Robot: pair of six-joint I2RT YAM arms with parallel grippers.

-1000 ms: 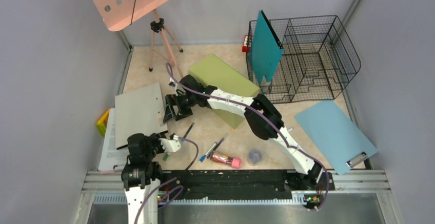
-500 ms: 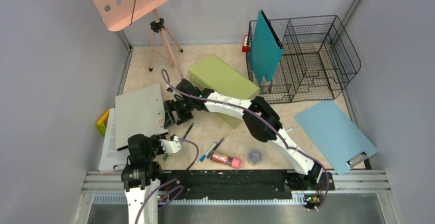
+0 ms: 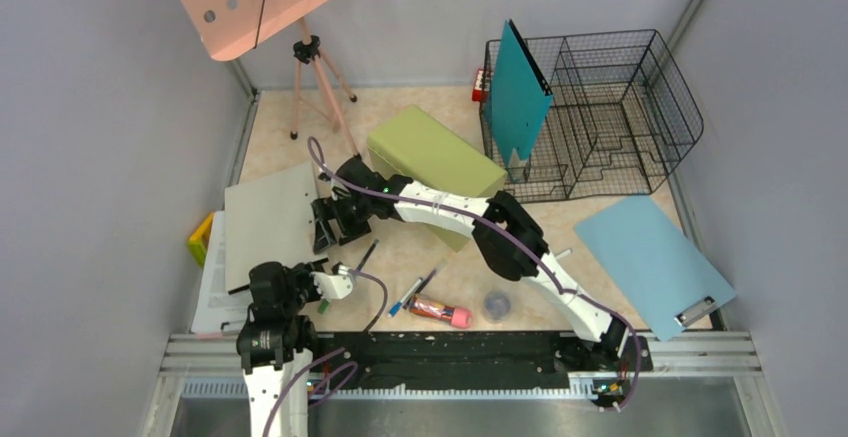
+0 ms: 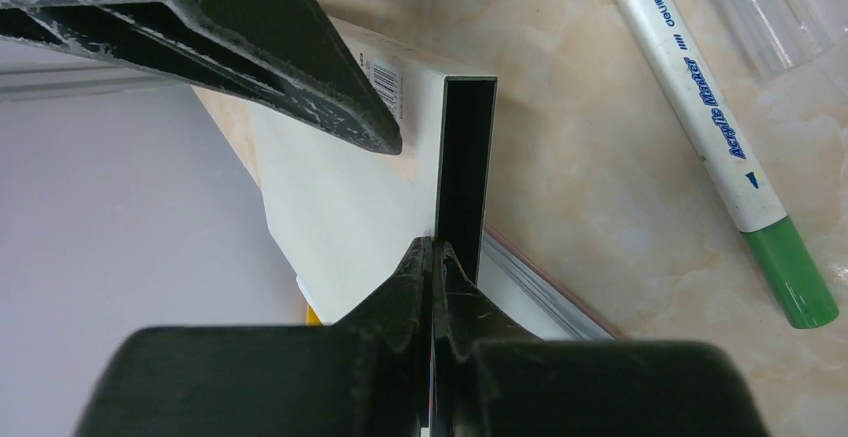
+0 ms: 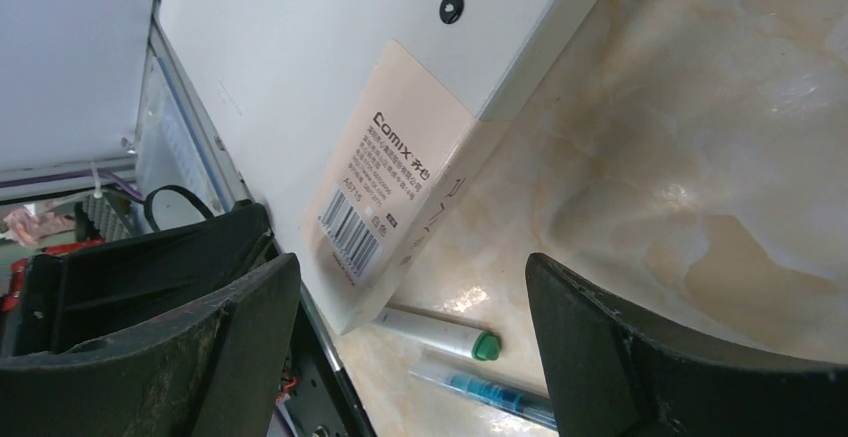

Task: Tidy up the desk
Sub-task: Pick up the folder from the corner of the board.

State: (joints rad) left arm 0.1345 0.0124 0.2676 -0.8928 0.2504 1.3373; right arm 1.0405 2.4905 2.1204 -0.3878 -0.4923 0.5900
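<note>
The desk (image 3: pixel 420 255) is a beige marbled top. A flat grey-white folder (image 3: pixel 268 219) lies at its left. My right arm reaches across, and its gripper (image 3: pixel 328 225) stands open at the folder's right edge. In the right wrist view the open gripper (image 5: pixel 410 342) straddles the folder's labelled corner (image 5: pixel 400 207), above a green-capped marker (image 5: pixel 440 332) on the desk (image 5: pixel 700 157). My left gripper (image 3: pixel 312 279) is shut by the folder's near corner. In the left wrist view its tips (image 4: pixel 432 249) pinch the folder's black edge (image 4: pixel 465 177).
An olive-green box (image 3: pixel 430 152) sits mid-desk. A wire basket (image 3: pixel 610 117) holds an upright teal clipboard (image 3: pixel 517 92) at back right. A light blue clipboard (image 3: pixel 650 262) lies right. Pens (image 3: pixel 415 292), a pink-red tube (image 3: pixel 440 310) and a pink stand's tripod (image 3: pixel 320 87) are nearby.
My right gripper has slid left and a little nearer, onto the folder's right edge. The left arm has not moved.
</note>
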